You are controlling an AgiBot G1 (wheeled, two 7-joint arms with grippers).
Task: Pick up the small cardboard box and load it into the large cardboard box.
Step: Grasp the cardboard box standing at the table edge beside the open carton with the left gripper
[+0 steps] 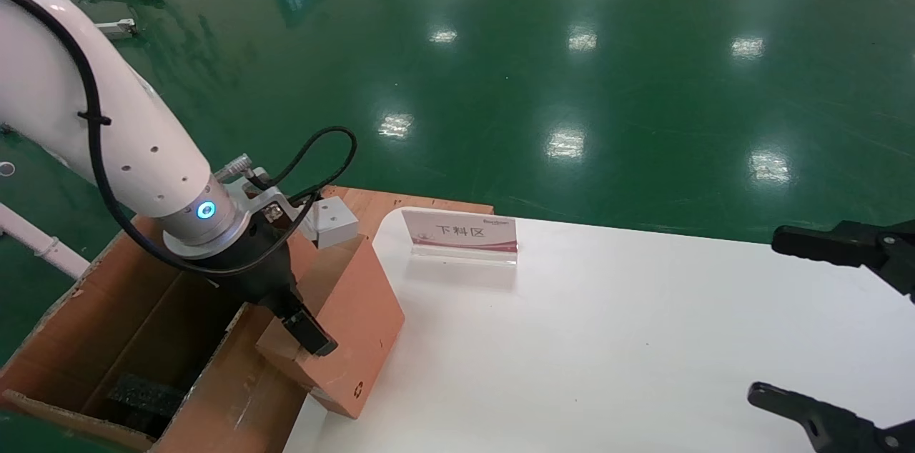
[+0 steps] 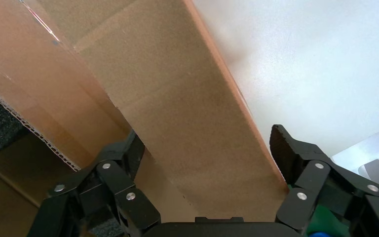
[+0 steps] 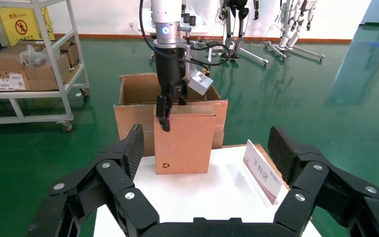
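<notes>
Cardboard, reddish-brown, marks both task things at the white table's (image 1: 643,339) left edge. The small cardboard box (image 1: 350,324) stands upright on that edge near the far left corner, its recycling mark low on the near end, its left side against the wall of the large cardboard box (image 1: 78,310). The large box stands just off the table's left edge, flaps open, with a black foam block (image 1: 143,396) on its bottom. From the small box to the right edge the white top lies bare, apart from a sign stand (image 1: 461,233) near the far edge, just right of the small box. Green floor lies beyond the far edge.

The left gripper (image 2: 205,148) reaches down from above and straddles the top of the small box, one finger (image 1: 309,333) on the side facing the table and the other on the side toward the large box; the wrist view shows the narrow tan top face between the two fingers.

The right gripper (image 3: 205,148) hangs over the table's right edge, jaws spread wide, holding nothing, well apart from both boxes.
</notes>
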